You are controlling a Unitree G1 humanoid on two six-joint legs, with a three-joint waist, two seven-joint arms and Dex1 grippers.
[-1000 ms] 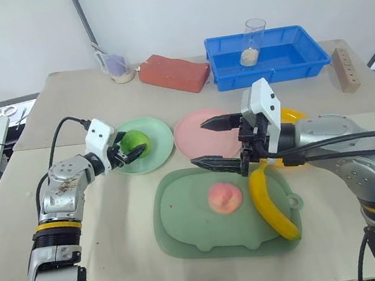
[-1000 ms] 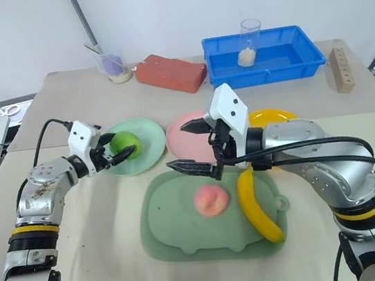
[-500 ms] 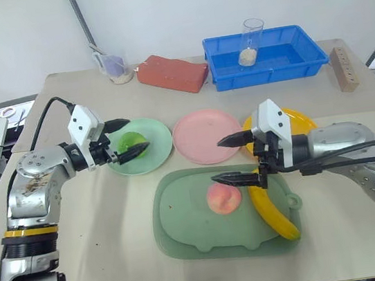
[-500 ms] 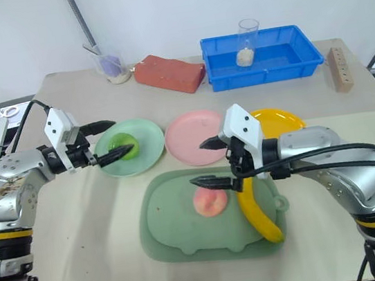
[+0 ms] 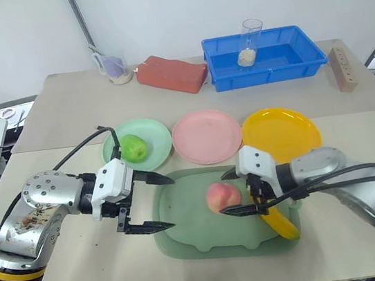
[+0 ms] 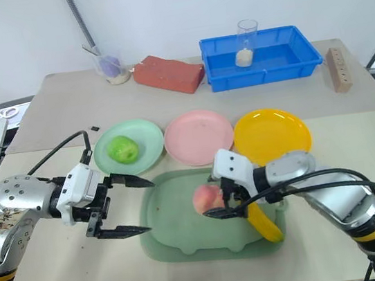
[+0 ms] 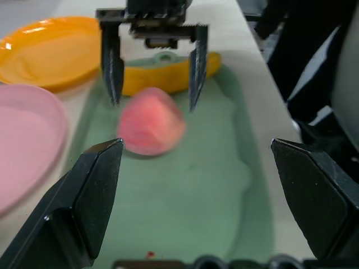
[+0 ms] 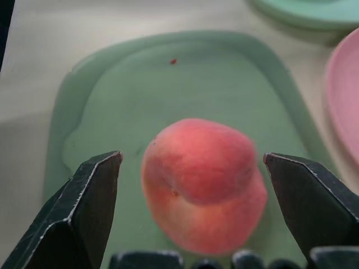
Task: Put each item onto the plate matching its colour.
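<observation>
Pink-orange peach (image 5: 222, 196) and green tray (image 5: 187, 235) look unlabelled.

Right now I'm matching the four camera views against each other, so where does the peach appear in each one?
Left eye view: peach on the green tray, right of centre.
Right eye view: peach near the middle of the picture.
Left wrist view: peach just below the right gripper.
Right wrist view: peach large, at the centre.
Shared landmark: the green tray under it.

Bright, even overhead light, soft shadows, sharp head views, blurry wrist close-ups.
</observation>
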